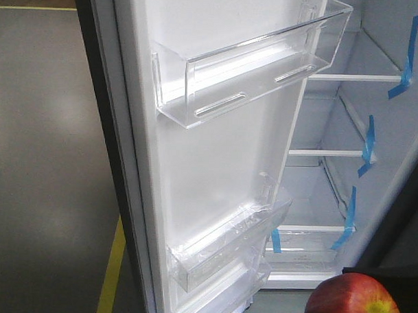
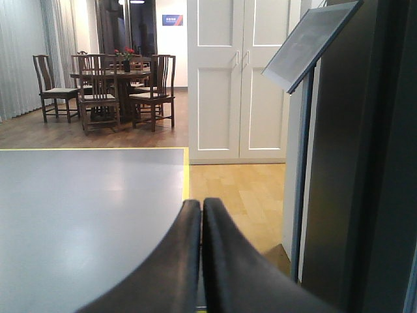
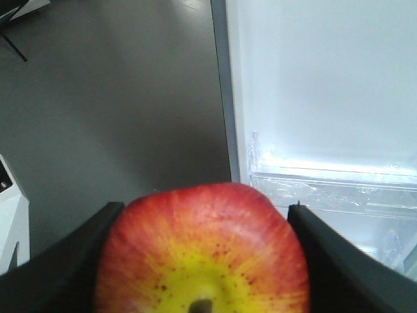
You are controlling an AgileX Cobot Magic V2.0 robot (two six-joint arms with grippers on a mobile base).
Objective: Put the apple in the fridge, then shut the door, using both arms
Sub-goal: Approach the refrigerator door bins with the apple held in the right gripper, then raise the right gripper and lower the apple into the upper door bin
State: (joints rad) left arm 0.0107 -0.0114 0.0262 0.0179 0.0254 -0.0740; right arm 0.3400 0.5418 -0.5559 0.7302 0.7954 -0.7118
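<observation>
Fridge (image 1: 320,112) fills the upper right of the front view. It's open, w/ a white interior, glass shelves stacked one above another and blue tape strips (image 1: 406,67) on the shelf ends. The shelves look bare.

The door (image 1: 215,163) is swung wide across the centre of the frame, inner liner facing the camera. It has a clear upper bin (image 1: 253,69) and a lower bin (image 1: 226,250). Grey floor (image 1: 52,123) takes the left side, w/ a yellow line (image 1: 112,270) at bottom left.

The apple (image 1: 353,302) sits at the bottom right corner of the front view, outside the fridge and below the lowest shelf line in the frame. In the right wrist view it fills bottom centre, stem end toward the camera, w/ the door liner at upper right.

The right pincer (image 3: 205,208) is clamped on the apple, one black finger on each flank. The left pincer (image 2: 201,205) has its fingers pressed together, nothing btwn them. It's at bottom centre of its view, pointing out over the floor. The dark panel at that view's right edge may be the door's outer face, but I can't be sure.

Step in hand, as I read it: carrying the apple to the fridge, not yet inside. The next move calls for the right arm to go up and fwd past the door edge, set the apple flat on a shelf and let go. After that the left arm has to get behind the door to push it to.
</observation>
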